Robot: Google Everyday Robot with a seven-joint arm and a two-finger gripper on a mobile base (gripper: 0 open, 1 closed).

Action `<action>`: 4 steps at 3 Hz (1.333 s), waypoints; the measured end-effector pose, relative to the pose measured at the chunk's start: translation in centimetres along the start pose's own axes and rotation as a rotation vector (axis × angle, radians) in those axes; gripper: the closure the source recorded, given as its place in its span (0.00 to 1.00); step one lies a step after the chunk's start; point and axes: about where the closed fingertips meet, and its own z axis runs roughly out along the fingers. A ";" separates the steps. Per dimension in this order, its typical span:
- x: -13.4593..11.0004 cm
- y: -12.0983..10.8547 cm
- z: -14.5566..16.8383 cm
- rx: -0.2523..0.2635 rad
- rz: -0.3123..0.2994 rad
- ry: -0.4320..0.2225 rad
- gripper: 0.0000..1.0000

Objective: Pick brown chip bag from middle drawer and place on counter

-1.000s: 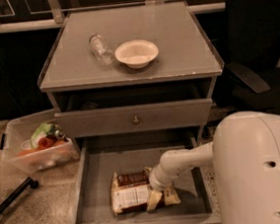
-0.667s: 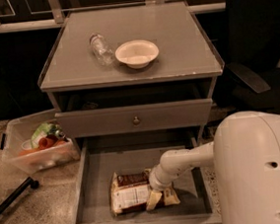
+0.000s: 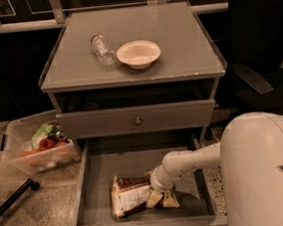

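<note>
The brown chip bag (image 3: 131, 195) lies flat on the floor of the open middle drawer (image 3: 136, 166), left of centre, with its pale label panel facing up. My gripper (image 3: 162, 198) reaches down into the drawer from the right. It sits low at the bag's right edge. Its two pale fingers (image 3: 154, 199) are closing on the bag's edge. It is nearly closed and is not lifting the bag. The counter (image 3: 179, 36) is the grey top of the cabinet above.
A white bowl (image 3: 138, 54) and a clear plastic bottle (image 3: 101, 48) lying on its side are on the counter, the bowl near the middle and the bottle left of it. A drawer front with a knob (image 3: 138, 121) is above the open drawer. A clear bin (image 3: 39, 147) of items stands on the floor at left.
</note>
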 end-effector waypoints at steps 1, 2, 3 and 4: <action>-0.8 0.7 -3.4 0.048 -0.001 -0.010 1.00; -2.3 2.0 -8.5 0.119 -0.013 0.006 1.00; -3.7 3.3 -12.8 0.176 -0.023 0.034 1.00; -5.0 3.7 -17.5 0.220 -0.038 0.071 1.00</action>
